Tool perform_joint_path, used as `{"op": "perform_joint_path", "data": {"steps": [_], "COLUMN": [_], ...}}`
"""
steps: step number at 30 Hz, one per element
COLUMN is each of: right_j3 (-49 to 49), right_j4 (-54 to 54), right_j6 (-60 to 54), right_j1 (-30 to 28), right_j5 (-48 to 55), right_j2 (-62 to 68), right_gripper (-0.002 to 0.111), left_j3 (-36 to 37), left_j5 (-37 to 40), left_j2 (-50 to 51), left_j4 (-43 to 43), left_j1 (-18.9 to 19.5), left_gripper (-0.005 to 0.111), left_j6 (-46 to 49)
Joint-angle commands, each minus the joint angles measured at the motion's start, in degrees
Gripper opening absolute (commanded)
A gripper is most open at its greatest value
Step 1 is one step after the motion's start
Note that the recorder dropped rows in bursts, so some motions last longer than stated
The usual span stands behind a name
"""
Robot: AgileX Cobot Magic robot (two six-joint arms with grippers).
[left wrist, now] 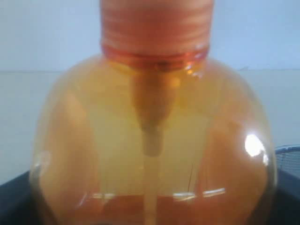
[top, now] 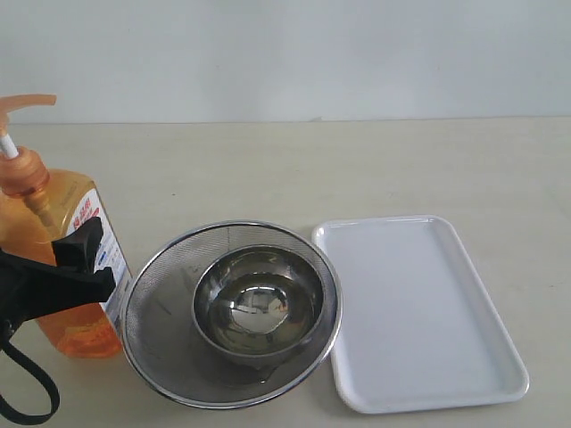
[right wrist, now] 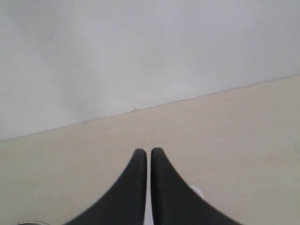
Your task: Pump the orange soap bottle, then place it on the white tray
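Currently my left gripper (top: 76, 267) is clamped wide around the bottle (top: 53, 214) at the table's (top: 357, 169) left edge in the exterior view. One black finger (top: 85, 259) lies across the label side of the body, and the other is hidden behind the bottle. Through the left wrist camera the bottle fills nearly everything. I see its orange shoulder and ribbed collar, the dip tube running down the middle, and dark fingers (left wrist: 14, 199) pressed in at both lower corners against its sides. The bottle looks to be standing on the table, though I cannot tell whether its base bears weight. Its pump head (top: 27, 102) sits raised on the white stem (top: 7, 144), with the spout pointing toward the middle of the table.

Just beside the bottle is the strainer (top: 165, 303), with the bowl (top: 259, 252) sitting inside it. The tray (top: 419, 303) lies flat on the far side of the strainer, its near long edge touching or almost touching the strainer's rim. It is well apart from the bottle.

My right gripper (right wrist: 149, 154) has its two black fingers pressed together with nothing between them. It hangs in the air, with part of the tray showing behind its fingers and the wall beyond.
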Motion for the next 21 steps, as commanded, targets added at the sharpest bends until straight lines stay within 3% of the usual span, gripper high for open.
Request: {"op": "perform_joint_path", "data": {"steps": [1, 9, 21], "right_j3": [6.2, 15.5, 20.9], "right_j4": [-0.3, -0.3, -0.3], "right_j6": [0.1, 0.1, 0.1], "right_j1": [-5.6, -11.6, -11.9], "right_j5": [0.5, -0.5, -3.8], "right_j2": [-11.6, -28.7, -38.7], "right_gripper": [0.000, 0.000, 0.000], "left_j3": [0.5, 0.5, 0.5], "left_j5": [2.4, 2.4, 2.4], "left_j2": [0.3, 0.3, 0.3], "left_j4": [-0.8, -0.8, -0.8], "left_j1": [0.1, 0.1, 0.1], "left_gripper": [0.005, 0.005, 0.005], "left_j6": [1.7, 1.7, 1.7]}}
